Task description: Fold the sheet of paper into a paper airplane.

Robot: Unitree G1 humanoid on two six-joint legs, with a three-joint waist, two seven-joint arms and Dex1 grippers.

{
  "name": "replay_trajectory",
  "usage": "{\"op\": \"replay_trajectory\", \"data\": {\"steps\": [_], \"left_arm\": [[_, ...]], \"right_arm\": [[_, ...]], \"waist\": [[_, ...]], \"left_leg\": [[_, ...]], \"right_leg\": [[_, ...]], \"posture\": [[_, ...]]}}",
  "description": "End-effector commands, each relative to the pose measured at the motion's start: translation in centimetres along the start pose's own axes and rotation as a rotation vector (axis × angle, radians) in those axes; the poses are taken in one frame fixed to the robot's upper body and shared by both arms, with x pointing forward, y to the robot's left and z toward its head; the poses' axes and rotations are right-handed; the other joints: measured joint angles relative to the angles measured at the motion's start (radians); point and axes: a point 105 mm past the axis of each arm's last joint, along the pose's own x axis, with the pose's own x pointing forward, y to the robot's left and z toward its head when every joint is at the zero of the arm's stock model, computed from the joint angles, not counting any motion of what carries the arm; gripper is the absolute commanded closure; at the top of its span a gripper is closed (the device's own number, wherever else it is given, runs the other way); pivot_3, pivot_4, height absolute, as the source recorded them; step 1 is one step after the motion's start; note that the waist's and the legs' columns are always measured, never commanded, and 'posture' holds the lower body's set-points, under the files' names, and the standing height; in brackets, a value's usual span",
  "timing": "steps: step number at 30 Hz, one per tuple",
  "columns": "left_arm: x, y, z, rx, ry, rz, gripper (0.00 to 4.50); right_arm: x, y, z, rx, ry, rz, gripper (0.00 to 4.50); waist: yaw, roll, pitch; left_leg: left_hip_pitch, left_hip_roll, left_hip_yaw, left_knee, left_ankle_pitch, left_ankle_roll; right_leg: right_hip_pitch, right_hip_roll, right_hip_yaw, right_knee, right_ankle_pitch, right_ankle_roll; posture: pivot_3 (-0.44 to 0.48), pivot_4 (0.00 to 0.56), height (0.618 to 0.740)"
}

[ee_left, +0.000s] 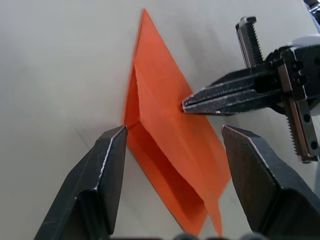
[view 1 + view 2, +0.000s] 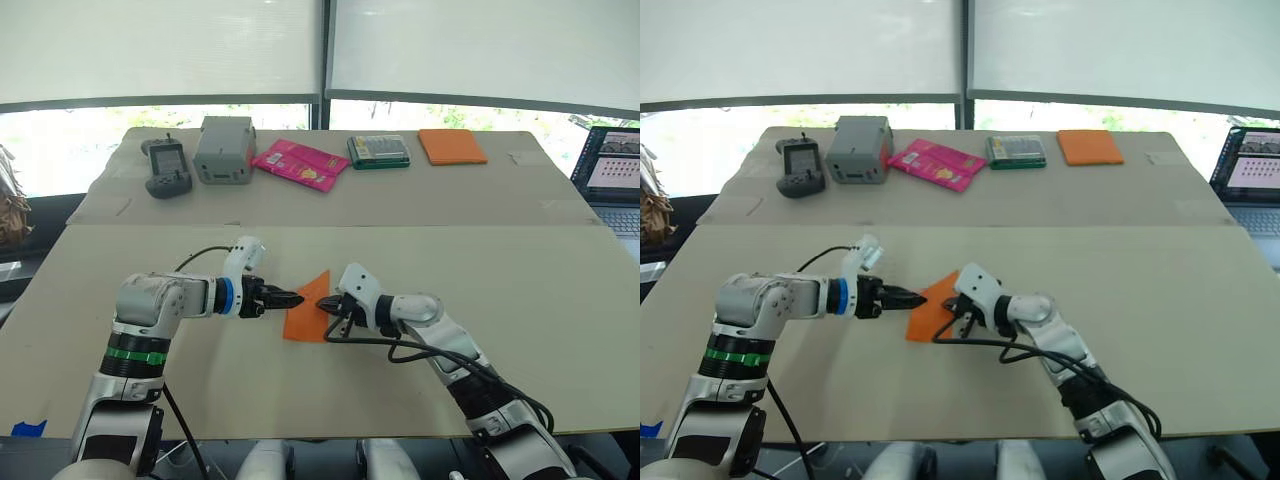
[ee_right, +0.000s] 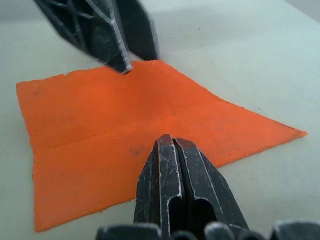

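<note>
The orange sheet of paper (image 2: 308, 312) lies on the near table, folded flat into a pointed wedge with a crease along it and one flap slightly raised (image 1: 170, 145). My left gripper (image 2: 296, 298) is open, and its two fingers straddle the sheet's left edge just above the table (image 1: 173, 128). From the right, my right gripper (image 2: 331, 313) is shut, with its closed tip pressed down on the top of the paper (image 3: 167, 141). It holds nothing between its fingers. That tip also shows in the left wrist view, touching the sheet (image 1: 186, 104).
On the far table stand a handheld controller (image 2: 167, 168), a grey box (image 2: 223, 150), a pink packet (image 2: 300, 164), a green box (image 2: 378, 151) and an orange pad (image 2: 452, 146). A laptop (image 2: 612, 165) sits at the right edge. Cables trail from both wrists.
</note>
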Motion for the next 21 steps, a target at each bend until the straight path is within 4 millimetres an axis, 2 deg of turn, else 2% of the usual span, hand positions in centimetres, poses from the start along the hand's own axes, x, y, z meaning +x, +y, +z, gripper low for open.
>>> {"op": "replay_trajectory", "data": {"steps": [1,4,8,11,14,18,21], "left_arm": [[-0.4,-0.5,1.1,-0.005,-0.005,-0.012,1.30],[0.2,-1.0,0.8,-0.013,0.019,-0.037,1.30],[1.0,-0.9,0.8,-0.033,0.044,-0.049,2.40],[1.7,-0.4,0.8,-0.061,0.063,-0.021,3.47],[2.1,0.3,0.9,-0.156,0.045,0.013,4.48],[2.2,0.5,0.3,-0.248,0.028,0.027,4.48],[2.6,-0.3,0.5,-0.358,-0.036,-0.006,4.48]], "right_arm": [[-0.3,-0.1,0.9,-0.036,-0.027,-0.006,4.50],[-0.3,-0.2,0.9,-0.036,-0.028,-0.011,4.50],[-0.3,-0.3,1.0,-0.038,-0.029,-0.015,4.50],[-0.7,-0.6,1.3,-0.048,-0.034,-0.029,4.50],[-2.7,-1.4,2.7,-0.073,-0.063,-0.069,4.50],[-5.7,-2.5,4.3,-0.074,-0.093,-0.138,4.50],[-9.0,-4.5,5.3,-0.084,-0.091,-0.249,4.50]], "waist": [[0.001,0.000,0.000],[0.000,0.000,0.000],[0.002,0.000,0.000],[0.002,0.000,0.000],[0.004,0.000,0.000],[0.005,0.000,0.000],[0.007,0.000,0.000]], "left_leg": [[0.000,0.000,0.000,0.000,0.000,0.000],[0.000,0.000,0.000,0.000,0.000,0.000],[0.000,0.000,0.000,0.000,0.000,-0.001],[0.000,-0.001,0.000,0.000,0.000,-0.001],[0.000,-0.001,0.000,0.000,0.000,-0.001],[-0.001,-0.001,0.000,0.000,0.000,0.000],[-0.001,-0.001,-0.001,0.000,0.000,0.000]], "right_leg": [[0.000,0.000,0.000,0.000,0.000,0.000],[0.000,0.000,0.000,0.000,0.000,0.000],[0.000,0.000,0.000,0.000,0.000,0.000],[0.000,0.000,0.000,0.000,0.000,0.000],[0.000,0.000,0.000,0.000,0.000,0.000],[0.000,-0.001,0.000,0.000,0.000,0.000],[0.000,-0.001,0.000,0.000,0.000,0.000]], "posture": [[0.000,0.150,0.740],[0.000,0.150,0.740],[0.000,0.150,0.740],[0.000,0.150,0.740],[0.000,0.150,0.740],[0.000,0.150,0.740],[0.000,0.150,0.740]]}}
